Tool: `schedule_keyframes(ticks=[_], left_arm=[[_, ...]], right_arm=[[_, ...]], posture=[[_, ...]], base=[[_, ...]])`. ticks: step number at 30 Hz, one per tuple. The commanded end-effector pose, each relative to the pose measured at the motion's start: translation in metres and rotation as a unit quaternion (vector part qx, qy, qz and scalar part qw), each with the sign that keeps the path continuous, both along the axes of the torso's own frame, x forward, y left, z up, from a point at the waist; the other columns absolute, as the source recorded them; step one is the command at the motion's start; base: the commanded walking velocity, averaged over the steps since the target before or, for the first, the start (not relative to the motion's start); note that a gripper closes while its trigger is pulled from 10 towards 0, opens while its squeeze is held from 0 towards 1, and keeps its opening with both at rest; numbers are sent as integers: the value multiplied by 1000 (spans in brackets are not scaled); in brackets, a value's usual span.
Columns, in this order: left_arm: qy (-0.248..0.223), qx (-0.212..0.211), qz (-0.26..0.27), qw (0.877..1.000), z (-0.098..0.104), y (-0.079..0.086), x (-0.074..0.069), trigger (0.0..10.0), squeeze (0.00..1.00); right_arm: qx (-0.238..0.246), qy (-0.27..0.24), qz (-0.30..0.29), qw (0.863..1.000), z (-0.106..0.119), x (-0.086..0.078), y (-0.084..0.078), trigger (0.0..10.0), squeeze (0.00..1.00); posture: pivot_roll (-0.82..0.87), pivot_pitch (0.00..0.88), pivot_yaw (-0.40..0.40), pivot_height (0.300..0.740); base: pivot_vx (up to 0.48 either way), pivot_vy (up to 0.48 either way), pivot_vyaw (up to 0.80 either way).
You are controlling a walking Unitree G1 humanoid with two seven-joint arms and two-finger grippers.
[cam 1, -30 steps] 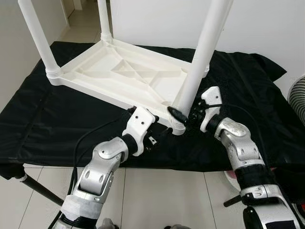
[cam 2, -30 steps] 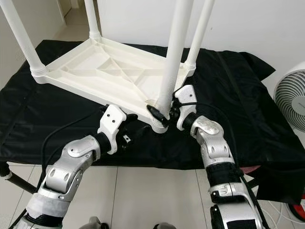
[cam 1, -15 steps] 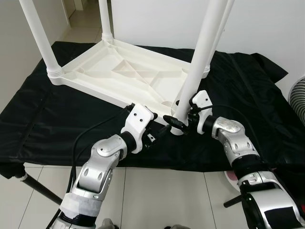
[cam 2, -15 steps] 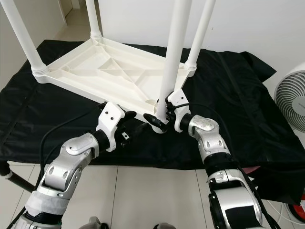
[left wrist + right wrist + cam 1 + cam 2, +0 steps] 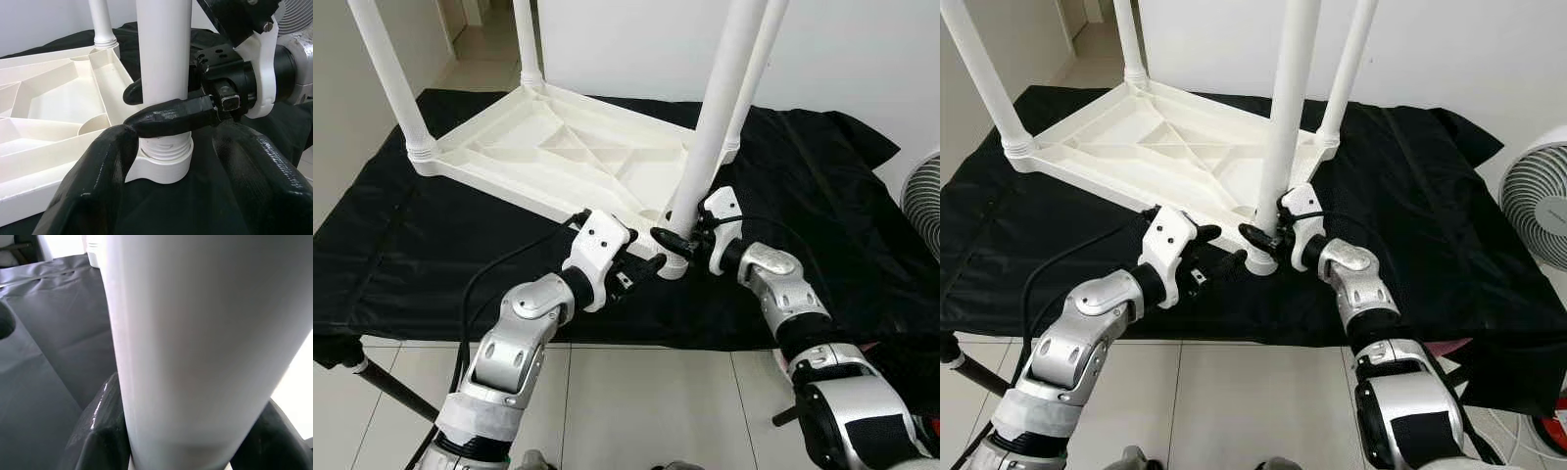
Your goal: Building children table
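White plastic everywhere: the children's table (image 5: 568,162) lies upside down on a black cloth (image 5: 822,206) that covers the surface, ribbed underside facing up. Taking the near corner leg (image 5: 713,117) as our landmark, three more legs stand up at the other corners: one directly behind it (image 5: 752,69), one at the far corner on the robot's left (image 5: 524,39), and one at the near left corner (image 5: 391,83).

Right tool (image 5: 677,238) is on the landmark leg, low down, just above the threaded collar where the leg meets its corner socket (image 5: 159,166). Its black fingers (image 5: 171,116) wrap the white tube from both sides, closed on it and touching it; the right wrist view looks across at that tube, with a dark finger at each edge of it.

Left tool (image 5: 641,272) sits on the robot's left of the landmark leg, just beside the corner socket, level with the table's edge. Its two fingers are spread apart with nothing held between them. In the left wrist view one thick finger (image 5: 93,196) overlaps the socket's side, but whether it touches, I cannot tell.

A white fan (image 5: 1538,206) stands well off to the right of the landmark leg, beyond the cloth's edge. Pale tiled floor (image 5: 636,411) shows below the surface, between the two silver arms.
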State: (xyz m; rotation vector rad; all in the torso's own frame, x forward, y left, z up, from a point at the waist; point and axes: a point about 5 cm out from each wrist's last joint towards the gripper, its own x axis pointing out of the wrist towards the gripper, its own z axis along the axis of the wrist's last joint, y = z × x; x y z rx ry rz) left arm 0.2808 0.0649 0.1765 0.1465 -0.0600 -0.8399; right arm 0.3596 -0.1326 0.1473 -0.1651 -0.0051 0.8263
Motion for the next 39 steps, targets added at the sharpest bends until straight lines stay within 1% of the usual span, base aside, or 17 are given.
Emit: schedule_keyframes(ticks=[1,2,4,6,14,16,17,19,20,21,22,24,29,30,31,33,39], left_arm=[[5,-1,23,1000,-2,1,1,10000,0],[6,-2,22,1000,-2,1,1,10000,0],[7,-2,22,1000,-3,0,0,10000,0],[9,-3,23,1000,-4,1,-1,10000,0],[11,-4,23,1000,-4,0,-2,10000,0],[12,-4,23,1000,-5,-1,-2,10000,0],[13,-5,22,1000,-5,-1,-3,10000,0],[13,-5,22,1000,-5,-1,-3,10000,0],[13,-6,22,1000,-5,-1,-3,10000,0],[13,-6,22,1000,-5,-1,-3,10000,0],[14,-6,23,1000,-5,-1,-3,10000,0],[14,-7,23,1000,-5,-2,-3,10000,0],[14,-7,20,1000,-6,-3,-4,10000,0],[13,-7,20,1000,-6,-3,-4,10000,0],[13,-7,21,1000,-6,-2,-4,10000,0],[13,-7,22,1000,-6,-2,-4,10000,0],[12,-7,24,1000,-6,-2,-4,10000,0]], right_arm=[[0,19,7,1000,-10,-4,5,4667,0],[4,15,-8,1000,-9,-4,6,10000,0],[5,10,-27,1000,-8,-3,7,10000,0],[15,-16,-90,996,0,-1,11,10000,0],[46,-20,-155,987,7,-4,22,10000,0],[69,-15,-191,979,9,-7,28,10000,0],[91,-10,-237,967,9,-10,32,10000,0],[91,-10,-237,967,9,-10,32,10000,0],[117,-3,-284,952,9,-14,35,10000,0],[117,-3,-284,952,9,-14,35,10000,0],[135,6,-312,940,9,-18,42,10000,0],[147,14,-318,937,9,-21,49,10000,0],[147,7,-327,934,14,-23,45,10000,0],[142,3,-328,934,15,-23,43,10000,59],[144,3,-326,934,15,-23,41,10000,1000],[144,4,-328,934,15,-25,41,10000,1000],[119,-37,-271,955,27,-26,33,10000,1000]], posture=[[-59,36,0,740],[-60,38,0,740],[-60,41,-3,740],[-59,45,-5,740],[-62,50,-8,740],[-64,53,-9,740],[-63,54,-15,740],[-63,54,-15,740],[-63,54,-15,740],[-63,54,-15,740],[-61,52,-21,740],[-61,52,-21,740],[-60,48,-22,740],[-59,41,-27,740],[-57,38,-28,740],[-57,38,-28,740],[-56,32,-32,740]], base=[[0,0,0],[0,0,0],[0,0,0],[0,0,0],[0,0,0],[0,0,0],[0,0,0],[0,0,0],[0,0,0],[0,0,0],[0,0,0],[0,0,0],[0,0,0],[0,0,0],[0,0,0],[0,0,0],[0,0,0]])
